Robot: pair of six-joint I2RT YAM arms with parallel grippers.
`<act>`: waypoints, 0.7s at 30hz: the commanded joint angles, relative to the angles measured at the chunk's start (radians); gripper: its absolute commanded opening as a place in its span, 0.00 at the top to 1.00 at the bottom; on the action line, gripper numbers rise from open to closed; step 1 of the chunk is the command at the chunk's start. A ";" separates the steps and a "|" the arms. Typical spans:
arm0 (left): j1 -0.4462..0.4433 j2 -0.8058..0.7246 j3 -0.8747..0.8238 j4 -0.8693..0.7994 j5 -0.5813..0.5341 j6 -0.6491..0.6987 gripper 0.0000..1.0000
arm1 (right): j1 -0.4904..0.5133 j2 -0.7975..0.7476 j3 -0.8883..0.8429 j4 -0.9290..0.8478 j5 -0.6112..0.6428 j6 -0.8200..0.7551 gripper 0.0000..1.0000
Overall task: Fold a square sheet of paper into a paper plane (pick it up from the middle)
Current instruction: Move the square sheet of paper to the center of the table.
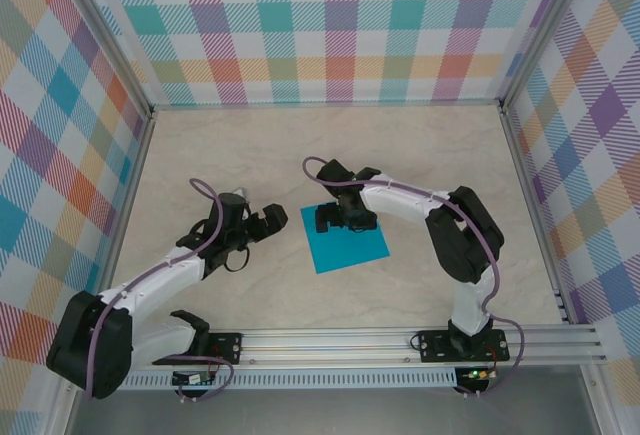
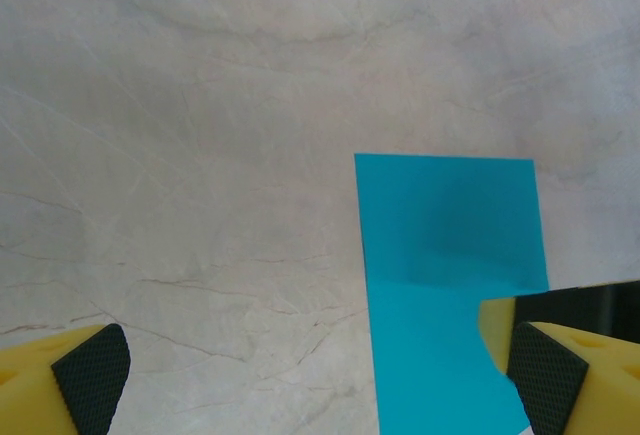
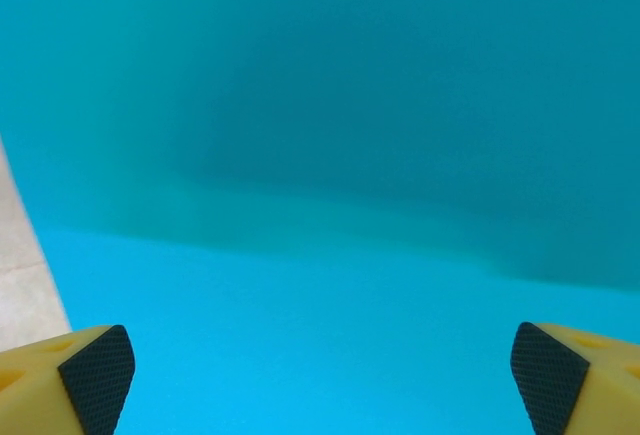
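Note:
The square sheet of paper point(image 1: 350, 243) is teal-blue and lies flat on the table in the middle. No fold in it forms a paper plane. My right gripper point(image 1: 340, 218) hovers over the sheet's far half, open. In the right wrist view the sheet point(image 3: 330, 205) spreads under the wide-apart fingertips point(image 3: 97, 375), and nothing is between them. My left gripper point(image 1: 268, 223) stands open just left of the sheet. In the left wrist view the sheet point(image 2: 440, 255) lies ahead on the right, with my left gripper point(image 2: 318, 385) mostly over bare table.
The pale marbled tabletop point(image 1: 220, 155) surrounds the sheet, with plaid walls point(image 1: 330, 35) at the back and both sides. A metal rail point(image 1: 400, 340) with the arm bases runs along the near edge. The right gripper's shadow darkens part of the sheet.

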 commanded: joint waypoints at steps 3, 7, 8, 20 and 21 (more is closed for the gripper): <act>-0.004 0.083 0.066 0.014 0.101 0.014 0.00 | -0.008 0.055 0.070 -0.052 0.036 -0.056 0.00; -0.005 0.139 0.075 0.037 0.147 -0.009 0.00 | -0.021 0.087 0.077 -0.044 -0.015 -0.068 0.00; -0.005 0.145 0.072 0.047 0.152 -0.013 0.00 | -0.027 0.096 0.075 -0.037 -0.032 -0.061 0.00; -0.008 0.146 0.064 0.037 0.147 -0.023 0.00 | -0.029 0.103 -0.030 -0.044 -0.011 0.275 0.00; -0.008 0.146 0.061 0.039 0.144 -0.026 0.00 | -0.027 0.098 -0.047 -0.028 -0.029 0.327 0.01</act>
